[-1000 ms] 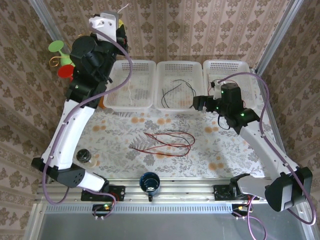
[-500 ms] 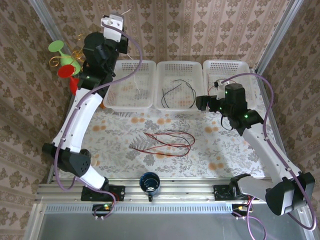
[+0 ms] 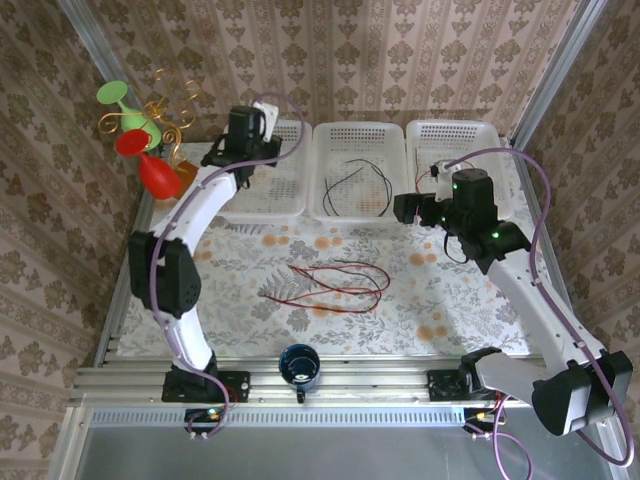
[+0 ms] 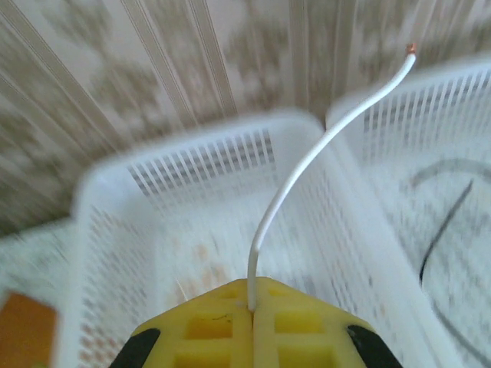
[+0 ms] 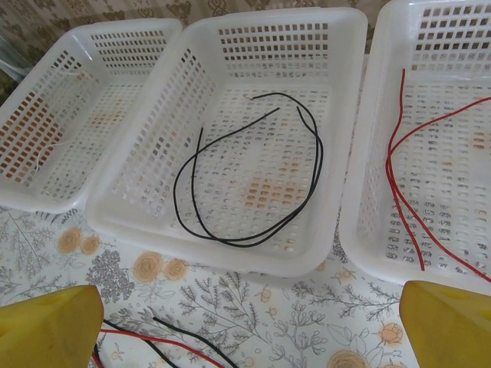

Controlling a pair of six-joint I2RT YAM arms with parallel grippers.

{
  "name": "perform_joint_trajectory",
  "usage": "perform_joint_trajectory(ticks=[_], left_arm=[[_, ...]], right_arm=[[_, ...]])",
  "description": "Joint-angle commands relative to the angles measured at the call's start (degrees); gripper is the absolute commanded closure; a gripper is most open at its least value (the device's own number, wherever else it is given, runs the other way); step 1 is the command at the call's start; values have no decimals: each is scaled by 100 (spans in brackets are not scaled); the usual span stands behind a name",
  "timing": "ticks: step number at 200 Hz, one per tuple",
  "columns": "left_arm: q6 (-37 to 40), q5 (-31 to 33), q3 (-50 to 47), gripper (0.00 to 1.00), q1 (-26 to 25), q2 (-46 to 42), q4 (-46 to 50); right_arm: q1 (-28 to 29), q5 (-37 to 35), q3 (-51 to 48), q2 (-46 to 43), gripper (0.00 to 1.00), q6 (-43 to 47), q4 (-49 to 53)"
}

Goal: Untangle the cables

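left gripper (image 4: 252,307) clamped on 1 white cable (image 4: 307,157) poking up over the basket (image 4: 192,142) ahead, right gripper (image 5: 249,322) wide open, black cable (image 5: 320,161) straight ahead, red cables (image 5: 390,157) ahead-right, red-black tangle (image 3: 335,282) back-left of it

The light is bright and even, and the arms throw only weak shadows on the table (image 3: 240,270). The left wrist view is blurred by motion: the basket (image 4: 192,138) and wall (image 4: 153,61) smear, while the white wire (image 4: 307,157) looks clearer. In the right wrist view the yellow fingers (image 5: 46,326) look soft.
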State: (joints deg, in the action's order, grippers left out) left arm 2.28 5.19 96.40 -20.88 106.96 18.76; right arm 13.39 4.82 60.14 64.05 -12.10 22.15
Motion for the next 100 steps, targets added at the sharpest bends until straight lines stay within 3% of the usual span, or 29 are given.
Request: perform_joint_trajectory(ticks=[1,51,100], left_arm=[[-525,-287,66,100,76,269,887],[-1100,-1102,477,100,457,1045,1712],[-1133,-1196,450,95,503,1084,1736]], right_arm=[[-32,41,-95,-195,0,134,173],[-35,37,-211,-304,0,89,202],[-38,62,-233,-318,0,50,211]])
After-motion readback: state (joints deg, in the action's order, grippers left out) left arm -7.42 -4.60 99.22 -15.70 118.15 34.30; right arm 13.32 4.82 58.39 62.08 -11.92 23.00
